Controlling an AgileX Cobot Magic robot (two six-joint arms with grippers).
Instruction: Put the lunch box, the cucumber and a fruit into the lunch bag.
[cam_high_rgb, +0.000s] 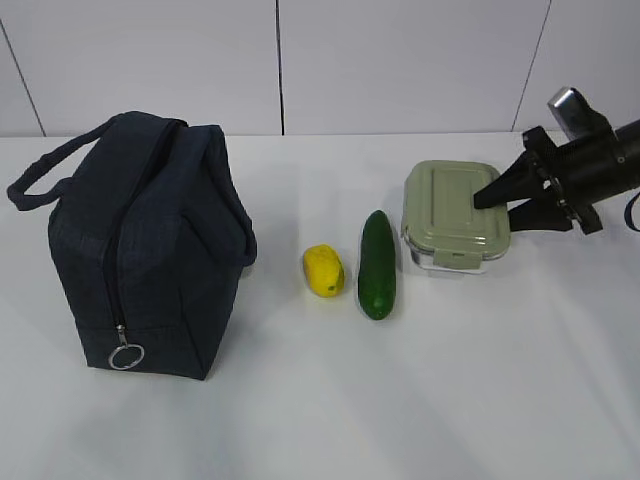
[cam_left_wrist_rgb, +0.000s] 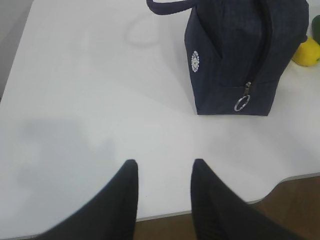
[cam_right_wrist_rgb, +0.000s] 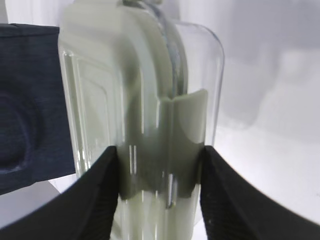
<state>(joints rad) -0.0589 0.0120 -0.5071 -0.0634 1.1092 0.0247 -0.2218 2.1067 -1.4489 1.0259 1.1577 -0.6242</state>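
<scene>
Plainly, the right end effector (cam_high_rgb: 505, 204) is clamped across the short end of the lunch box (cam_high_rgb: 452, 215), one finger above the sage-green lid and one below the clear base, its jaws about half spread to span the box's thickness. In the right wrist view both fingers (cam_right_wrist_rgb: 90, 200) press against the box's clip and wall. The box sits at the right of the white bench (cam_high_rgb: 320, 400), whether resting or just off it I cannot tell. The cucumber (cam_high_rgb: 377, 264) lies just left of it and the yellow lemon-shaped fruit (cam_high_rgb: 324, 270) beside that. The navy lunch bag (cam_high_rgb: 150, 245) stands well apart on the left, its zipper ring pull (cam_high_rgb: 126, 356) low at the front end and no silver lining showing, but it looks unzipped, its flaps close together. The left end effector (cam_left_wrist_rgb: 162, 172) hangs partly open and empty over bare bench, short of the bag.

The main risk is carrying the box to a bag that has only a narrow opening. The smooth clear wall could also slip or tilt in an end-on pinch, and a low swing could sweep the cucumber.
</scene>
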